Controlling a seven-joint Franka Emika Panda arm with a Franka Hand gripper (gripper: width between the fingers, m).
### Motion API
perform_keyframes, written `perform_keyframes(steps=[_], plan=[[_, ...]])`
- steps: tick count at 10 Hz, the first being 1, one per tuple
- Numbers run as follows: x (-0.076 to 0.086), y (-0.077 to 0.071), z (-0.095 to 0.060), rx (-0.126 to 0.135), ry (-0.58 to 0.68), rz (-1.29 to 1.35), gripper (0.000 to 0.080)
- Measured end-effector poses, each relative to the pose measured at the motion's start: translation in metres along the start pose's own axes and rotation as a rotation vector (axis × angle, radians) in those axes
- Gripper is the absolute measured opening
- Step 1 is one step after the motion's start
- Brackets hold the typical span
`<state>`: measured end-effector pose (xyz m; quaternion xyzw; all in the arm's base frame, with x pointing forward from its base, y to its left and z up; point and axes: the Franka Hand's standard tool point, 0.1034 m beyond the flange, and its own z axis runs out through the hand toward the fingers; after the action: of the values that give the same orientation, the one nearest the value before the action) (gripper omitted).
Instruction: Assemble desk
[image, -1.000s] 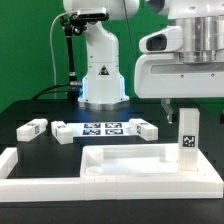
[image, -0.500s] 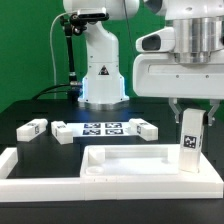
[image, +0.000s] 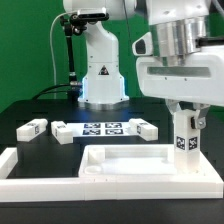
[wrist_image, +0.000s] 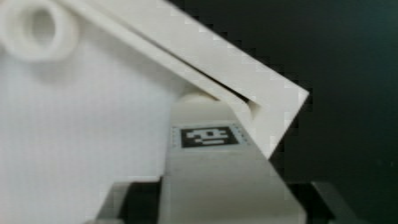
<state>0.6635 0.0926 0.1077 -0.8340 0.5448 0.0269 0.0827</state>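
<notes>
In the exterior view the white desk top panel (image: 125, 160) lies flat inside the border bars. At its right end an upright white leg (image: 183, 140) shows its tag, and my gripper (image: 184, 122) is shut on the leg's upper part. The wrist view looks down that leg (wrist_image: 214, 150), with a dark finger (wrist_image: 135, 200) on either side and the panel's corner (wrist_image: 107, 110) below. Three more legs lie behind the panel: one at far left (image: 32, 127), one beside it (image: 63, 132), one right of centre (image: 143, 127).
The marker board (image: 103, 128) lies between the loose legs. A long low border bar (image: 100, 190) runs along the front and another (image: 18, 160) up the left side. The robot's white base (image: 103, 80) stands at the back.
The gripper's fingers closed on the upright leg. The wrist has turned, and the leg now sits slightly further to the exterior view's left.
</notes>
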Motion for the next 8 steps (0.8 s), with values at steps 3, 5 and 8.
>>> perform_keyframes(steps=[3,5,8], plan=[[-0.008,-0.005,0.003,0.059,-0.059,0.456,0.0294],[-0.009,-0.006,0.003,0.061,-0.059,0.560,0.0294],[-0.015,0.002,0.002,-0.001,-0.075,0.284,0.0548]])
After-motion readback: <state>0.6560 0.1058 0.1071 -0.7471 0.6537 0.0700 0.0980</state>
